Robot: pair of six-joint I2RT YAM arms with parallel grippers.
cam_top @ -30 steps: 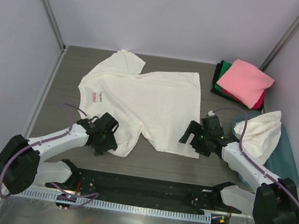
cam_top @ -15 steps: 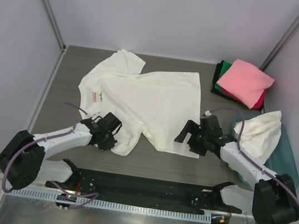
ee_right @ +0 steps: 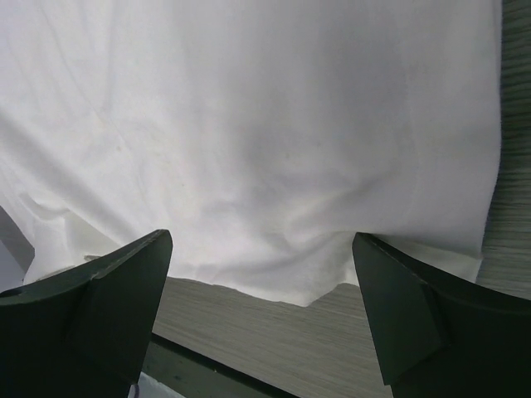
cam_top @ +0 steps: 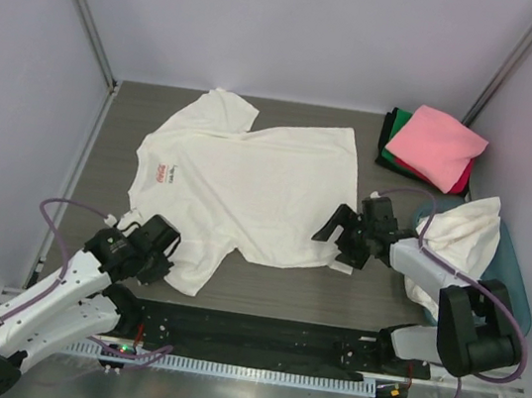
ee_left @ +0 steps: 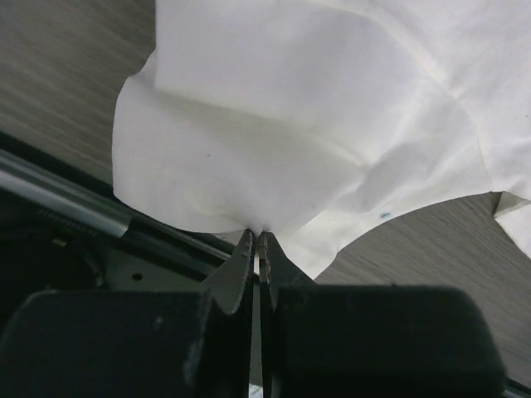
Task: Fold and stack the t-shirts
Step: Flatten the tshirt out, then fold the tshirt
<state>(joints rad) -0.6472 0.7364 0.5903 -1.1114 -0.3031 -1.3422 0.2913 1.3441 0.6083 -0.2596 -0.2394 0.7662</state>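
Note:
A cream-white t-shirt with a small red chest mark lies spread flat across the table. My left gripper is at its near-left sleeve, shut on the edge of the cloth. In the left wrist view the jaws pinch the white hem, which puckers at the tips. My right gripper stands open at the shirt's near-right hem. In the right wrist view its fingers straddle the hem edge, the right one pressing into the cloth.
A folded stack with a pink shirt on top of green, red and black ones sits at the back right corner. Another cream shirt lies crumpled in a teal tub at the right. A black rail runs along the near edge.
My left gripper shut on the sleeve edge and drew back toward the near left, dragging that part of the shirt with it. The right gripper edged left along the hem, staying open.

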